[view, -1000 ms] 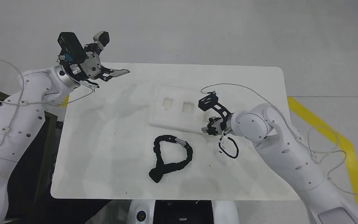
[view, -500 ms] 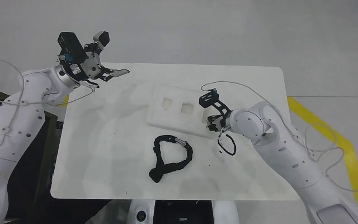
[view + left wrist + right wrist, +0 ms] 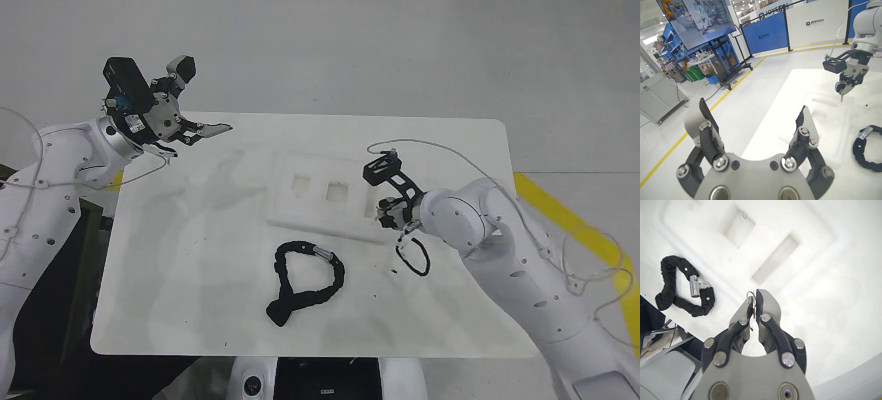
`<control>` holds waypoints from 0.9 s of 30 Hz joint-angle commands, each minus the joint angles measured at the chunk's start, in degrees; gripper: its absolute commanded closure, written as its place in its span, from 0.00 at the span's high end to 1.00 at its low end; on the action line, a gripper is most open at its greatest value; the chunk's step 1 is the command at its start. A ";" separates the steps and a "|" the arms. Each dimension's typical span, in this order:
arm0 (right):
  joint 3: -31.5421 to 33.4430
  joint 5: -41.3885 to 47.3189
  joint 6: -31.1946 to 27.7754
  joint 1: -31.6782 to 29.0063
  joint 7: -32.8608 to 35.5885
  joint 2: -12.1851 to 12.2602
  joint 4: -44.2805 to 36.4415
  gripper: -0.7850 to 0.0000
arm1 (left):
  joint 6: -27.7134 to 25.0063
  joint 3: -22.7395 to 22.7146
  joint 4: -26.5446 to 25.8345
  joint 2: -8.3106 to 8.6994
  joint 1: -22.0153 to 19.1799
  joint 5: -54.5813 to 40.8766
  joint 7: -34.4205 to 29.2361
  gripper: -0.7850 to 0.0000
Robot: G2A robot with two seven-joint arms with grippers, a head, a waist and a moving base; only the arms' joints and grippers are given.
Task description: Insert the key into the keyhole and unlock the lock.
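the right gripper (image 3: 752, 297) is pinched narrow on the key (image 3: 841, 98), blade hanging down above the right end of the foam tray (image 3: 300, 205). the chain lock (image 3: 667, 279) lies closed on the table (image 3: 200, 280) toward the middle of the front edge, well apart from the key. the left gripper (image 3: 753, 104) is spread wide at the far left corner.

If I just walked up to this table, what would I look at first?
Probably the black chain lock, curled in a loop near the front middle of the white table. Next, the right gripper, shut on a small key above one end of the white foam tray, and the left gripper, open at the table's far left corner.
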 commanded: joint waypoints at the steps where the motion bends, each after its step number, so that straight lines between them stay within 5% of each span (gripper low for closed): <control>1: 0.33 -0.21 -0.28 -0.50 -0.07 0.10 -0.42 0.00 | 0.00 0.00 0.00 0.00 0.00 0.00 0.00 1.00; 27: 21.92 23.65 -14.22 -16.88 -14.91 2.90 -13.32 0.00 | 0.00 0.00 0.00 0.00 0.00 0.00 0.00 1.00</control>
